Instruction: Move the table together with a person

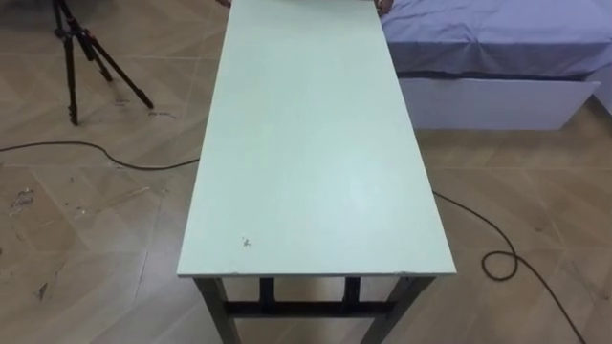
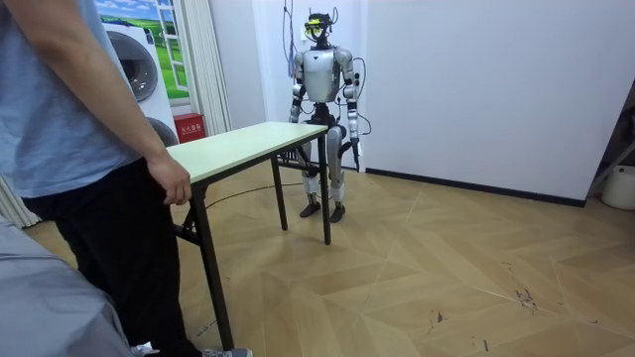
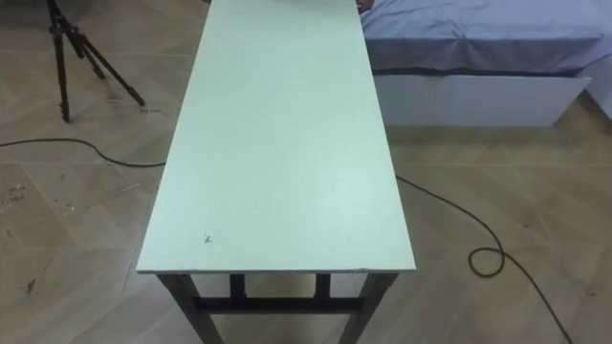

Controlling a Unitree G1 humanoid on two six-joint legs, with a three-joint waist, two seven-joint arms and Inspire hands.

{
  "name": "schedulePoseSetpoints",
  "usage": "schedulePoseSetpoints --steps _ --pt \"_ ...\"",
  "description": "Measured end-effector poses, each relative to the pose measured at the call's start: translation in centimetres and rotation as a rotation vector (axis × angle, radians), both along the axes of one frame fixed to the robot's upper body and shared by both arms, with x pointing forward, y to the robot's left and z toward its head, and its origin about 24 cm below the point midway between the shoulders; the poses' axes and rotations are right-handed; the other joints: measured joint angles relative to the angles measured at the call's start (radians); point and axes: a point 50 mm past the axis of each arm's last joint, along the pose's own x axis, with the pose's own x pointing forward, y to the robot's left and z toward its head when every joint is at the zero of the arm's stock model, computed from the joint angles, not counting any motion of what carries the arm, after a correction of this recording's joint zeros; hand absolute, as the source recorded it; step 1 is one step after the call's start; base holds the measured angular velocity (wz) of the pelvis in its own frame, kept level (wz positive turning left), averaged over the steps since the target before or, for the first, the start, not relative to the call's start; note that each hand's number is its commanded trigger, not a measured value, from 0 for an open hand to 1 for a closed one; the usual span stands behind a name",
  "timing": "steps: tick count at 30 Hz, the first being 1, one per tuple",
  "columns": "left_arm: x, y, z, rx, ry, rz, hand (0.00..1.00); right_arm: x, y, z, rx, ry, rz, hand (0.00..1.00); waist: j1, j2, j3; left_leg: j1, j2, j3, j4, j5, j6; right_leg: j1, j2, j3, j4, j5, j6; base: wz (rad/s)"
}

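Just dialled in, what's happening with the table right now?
The robot stands upright at one short end of the long pale green table, arms by its body, not yet holding it. A person stands at the opposite end with a hand at the tabletop's edge. The table rests on the floor, a bed beside its far end.

tripod (image 1: pixel 71 67) far left; bed (image 1: pixel 497 43) far right

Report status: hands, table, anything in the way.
Hands off table: left hand, right hand. Long pale-green black-legged table on floor, person's hand at far end. Blue-sheeted bed close beside it.
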Motion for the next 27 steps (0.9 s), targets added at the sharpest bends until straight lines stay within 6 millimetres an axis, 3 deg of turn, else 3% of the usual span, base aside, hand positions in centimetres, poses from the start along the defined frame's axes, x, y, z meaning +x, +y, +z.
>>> schedulePoseSetpoints --steps 3,5,10,18,23,27 --pt "0.5 -0.1 0.1 -0.051 -0.049 0.052 0.00 1.6 0.2 0.5 0.035 -0.086 0.020 0.00 -0.007 0.000 0.0001 -0.011 0.000 -0.002 0.004 0.000 0.000 -0.008 -0.002 -0.005 0.001 0.000 0.000 0.01" --pt "1.7 -0.4 0.4 -0.107 -0.134 0.090 0.00 3.8 0.5 1.3 0.066 -0.214 0.039 0.00 -0.010 0.006 0.0001 -0.025 -0.001 -0.007 0.015 0.000 0.000 -0.016 -0.003 -0.011 0.003 0.000 0.000 0.07" --pt "3.8 -1.7 1.2 -0.226 -0.274 0.085 0.00 6.1 1.3 2.8 0.145 -0.389 0.064 0.00 -0.010 0.018 -0.0044 -0.029 0.000 -0.014 0.019 0.000 0.000 -0.014 -0.003 -0.020 0.003 0.000 0.000 0.06" --pt "6.0 -4.4 4.3 -0.453 -0.520 0.083 0.00 5.2 4.5 5.5 0.358 -0.561 0.085 0.00 -0.013 0.012 -0.0038 -0.031 -0.001 -0.022 0.019 0.000 0.000 -0.015 -0.006 -0.028 0.007 -0.006 0.000 0.02" --pt "8.7 -7.9 7.1 -0.650 -0.673 0.011 0.00 6.3 7.2 7.8 0.546 -0.690 0.047 0.00 -0.012 0.004 -0.0015 -0.030 -0.004 -0.023 0.020 0.000 0.000 -0.018 -0.010 -0.026 0.019 -0.012 0.003 0.01" --pt "9.5 -9.4 8.4 -0.752 -0.738 -0.041 0.00 6.9 7.7 8.7 0.600 -0.731 0.075 0.00 -0.014 0.003 -0.0021 -0.028 -0.004 -0.017 0.020 0.000 0.000 -0.018 -0.010 -0.024 0.020 -0.012 0.003 -0.05"
